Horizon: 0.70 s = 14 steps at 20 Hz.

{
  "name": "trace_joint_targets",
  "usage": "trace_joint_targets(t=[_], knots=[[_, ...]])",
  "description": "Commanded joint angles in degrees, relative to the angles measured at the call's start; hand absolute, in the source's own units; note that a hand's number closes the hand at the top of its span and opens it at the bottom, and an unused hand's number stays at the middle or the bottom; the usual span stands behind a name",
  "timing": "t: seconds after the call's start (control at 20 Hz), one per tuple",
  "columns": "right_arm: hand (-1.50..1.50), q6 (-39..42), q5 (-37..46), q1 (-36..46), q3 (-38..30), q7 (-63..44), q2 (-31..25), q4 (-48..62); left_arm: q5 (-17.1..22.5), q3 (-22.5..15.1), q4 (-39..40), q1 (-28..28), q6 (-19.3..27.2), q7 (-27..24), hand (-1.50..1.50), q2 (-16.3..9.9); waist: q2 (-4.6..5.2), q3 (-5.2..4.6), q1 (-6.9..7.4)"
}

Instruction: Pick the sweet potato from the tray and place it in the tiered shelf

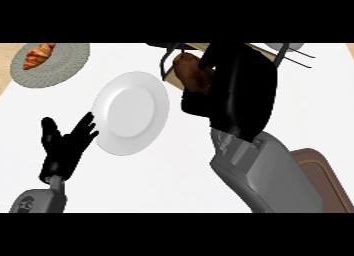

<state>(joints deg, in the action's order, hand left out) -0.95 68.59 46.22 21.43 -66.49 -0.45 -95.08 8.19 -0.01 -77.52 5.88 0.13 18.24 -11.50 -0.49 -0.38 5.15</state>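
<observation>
Sweet potato [189,74] sits in the right hand [235,90], fingers curled round it, up at the tiered shelf [279,52] at the counter's far edge. Brown tray [329,180] lies at lower right, partly hidden by the grey forearm. White plate [132,112] is mid-counter. Left hand [65,142] rests beside it, fingers spread and straight. Grey plate [58,67] with croissant [38,55] sits far left.
</observation>
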Motion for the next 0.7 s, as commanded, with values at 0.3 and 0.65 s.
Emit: trace_joint_targets(t=[0.3,0.65], knots=[[1.5,4.0,-0.5,27.9,-11.6,-16.0,0.4,16.7,-0.7,0.5,1.6,0.9,1.4,-0.7,0.0,0.8,0.71,0.08,-1.57],[1.5,4.1,-1.5,39.4,-20.0,-12.2,0.4,31.1,0.5,1.6,1.2,-1.2,0.1,-1.1,0.0,0.3,0.82,0.18,-2.35]])
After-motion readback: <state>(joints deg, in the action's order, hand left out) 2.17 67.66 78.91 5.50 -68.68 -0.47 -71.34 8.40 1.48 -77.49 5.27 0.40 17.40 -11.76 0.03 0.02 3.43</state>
